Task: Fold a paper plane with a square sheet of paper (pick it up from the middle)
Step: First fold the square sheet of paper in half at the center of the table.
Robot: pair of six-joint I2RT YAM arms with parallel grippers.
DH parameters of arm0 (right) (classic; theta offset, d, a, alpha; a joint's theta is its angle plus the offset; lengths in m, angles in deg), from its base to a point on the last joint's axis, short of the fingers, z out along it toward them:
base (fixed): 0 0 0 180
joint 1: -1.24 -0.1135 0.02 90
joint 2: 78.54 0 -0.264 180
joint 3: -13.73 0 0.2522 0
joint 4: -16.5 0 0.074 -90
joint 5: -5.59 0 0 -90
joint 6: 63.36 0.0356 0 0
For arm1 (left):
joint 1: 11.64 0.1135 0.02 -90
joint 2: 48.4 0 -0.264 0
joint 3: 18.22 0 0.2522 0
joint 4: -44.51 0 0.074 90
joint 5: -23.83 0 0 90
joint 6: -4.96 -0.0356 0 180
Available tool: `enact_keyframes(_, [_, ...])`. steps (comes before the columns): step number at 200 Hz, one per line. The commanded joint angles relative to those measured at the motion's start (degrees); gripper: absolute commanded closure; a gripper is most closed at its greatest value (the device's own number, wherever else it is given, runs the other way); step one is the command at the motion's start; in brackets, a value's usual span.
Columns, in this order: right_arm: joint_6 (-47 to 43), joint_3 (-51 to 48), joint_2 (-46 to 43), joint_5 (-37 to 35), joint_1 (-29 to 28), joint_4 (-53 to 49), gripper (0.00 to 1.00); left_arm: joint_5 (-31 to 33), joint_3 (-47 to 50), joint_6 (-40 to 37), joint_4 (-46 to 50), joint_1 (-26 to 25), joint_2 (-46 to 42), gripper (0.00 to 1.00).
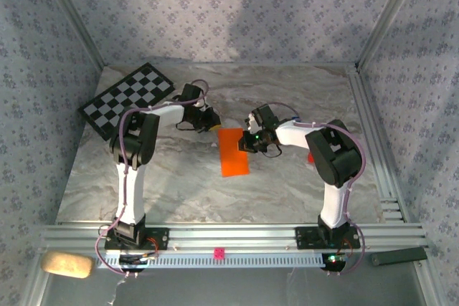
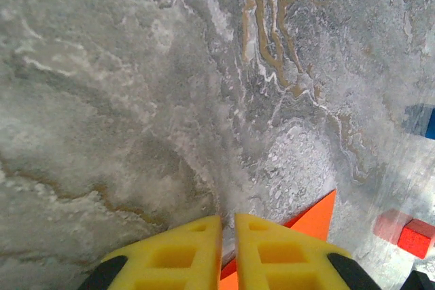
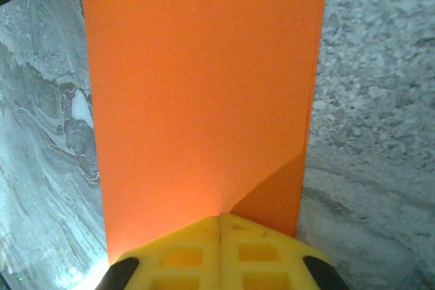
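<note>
Orange paper (image 1: 234,152): one sheet (one red cube (image 2: 416,236))

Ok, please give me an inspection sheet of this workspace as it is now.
surface: marble-pattern table, flat.
job's things: orange paper, folded into a rectangle.
clutter: checkerboard, red cube, blue cube.
hands: right hand shut on the paper's edge; left hand nearly shut at its corner, grip unclear.
cables: lilac cables run along both arms.
surroundings: patterned walls, metal frame.
</note>
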Motion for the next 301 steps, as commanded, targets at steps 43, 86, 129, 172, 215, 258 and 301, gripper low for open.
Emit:
enact_keyframes(43, [-1.58, -3.52, 5.57, -11.45, 0.56, -10.69, 1.0, -2.16, 2.57, -4.94, 1.69, -1.68, -9.58, 0.86])
enact_keyframes(86, [-2.02, -3.03, 5.92, -11.45, 0.84, -11.04, 1.0, -10.02, 8.44, -8.43, 1.81, -4.97, -9.76, 0.86])
enact_keyframes(129, [-1.77, -3.41, 6.28, -11.22, 0.89, -10.61, 1.0, -7.86, 10.9, -9.07, 1.92, -5.06, -6.7, 0.86])
enact_keyframes(172, [-1.51, -4.11, 6.28, -11.47, 0.82, -10.09, 1.0, -5.98, 13.96, -6.73, -0.82, -3.3, -4.82, 0.86])
enact_keyframes(215, [-1.23, -4.54, 6.21, -11.38, 0.79, -9.65, 1.0, -6.45, 15.02, -4.25, -3.03, -2.83, -6.39, 0.85])
enact_keyframes(258, [-1.24, -4.46, 5.93, -11.45, 0.77, -9.87, 1.0, -7.35, 9.74, -3.03, -2.13, -2.78, -7.89, 0.83])
enact_keyframes(301, [-1.15, -4.46, 5.84, -11.39, 0.74, -9.85, 1.0, -6.28, 4.93, -1.59, 0.63, -2.57, -3.08, 0.83])
